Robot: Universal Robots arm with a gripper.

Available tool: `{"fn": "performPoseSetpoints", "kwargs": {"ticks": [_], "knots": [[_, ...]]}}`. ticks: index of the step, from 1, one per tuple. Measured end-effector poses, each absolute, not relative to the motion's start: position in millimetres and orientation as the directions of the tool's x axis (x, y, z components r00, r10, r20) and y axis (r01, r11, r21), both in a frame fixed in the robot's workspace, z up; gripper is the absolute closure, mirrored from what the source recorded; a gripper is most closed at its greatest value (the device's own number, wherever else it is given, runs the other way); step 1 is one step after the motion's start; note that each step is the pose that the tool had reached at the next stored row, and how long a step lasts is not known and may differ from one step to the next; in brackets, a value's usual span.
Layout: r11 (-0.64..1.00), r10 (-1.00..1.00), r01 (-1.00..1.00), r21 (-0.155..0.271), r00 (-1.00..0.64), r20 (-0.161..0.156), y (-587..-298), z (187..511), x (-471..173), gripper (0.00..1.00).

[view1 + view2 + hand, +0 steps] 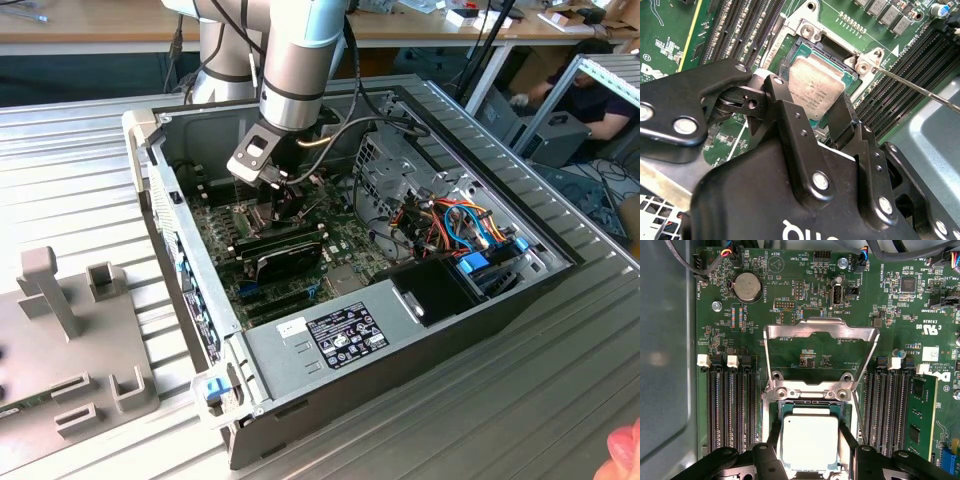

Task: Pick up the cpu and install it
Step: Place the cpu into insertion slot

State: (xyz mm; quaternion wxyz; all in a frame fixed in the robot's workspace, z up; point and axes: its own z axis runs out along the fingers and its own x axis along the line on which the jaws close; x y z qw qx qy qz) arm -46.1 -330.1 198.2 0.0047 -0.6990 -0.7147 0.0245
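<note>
You have the hand (810, 434) clamped on the cpu (810, 446) at the open socket (812, 404); seating it likely demands keeping it square.

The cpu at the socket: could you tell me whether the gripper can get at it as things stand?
Yes, it seems so: the gripper grips the cpu by two edges, and the socket frame is hinged open.

The cpu (810, 442), a thin square chip with a flat silver-grey metal top, is seen face up, squarely over the open socket (790, 407).
</note>
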Motion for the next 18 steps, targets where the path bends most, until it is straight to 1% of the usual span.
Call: {"fn": "performPoseSetpoints", "kwargs": {"ticks": [18], "knots": [[0.022, 0.999, 0.999, -0.042, -0.023, -0.027, -330.1, 197.1, -46.1, 0.45]]}}
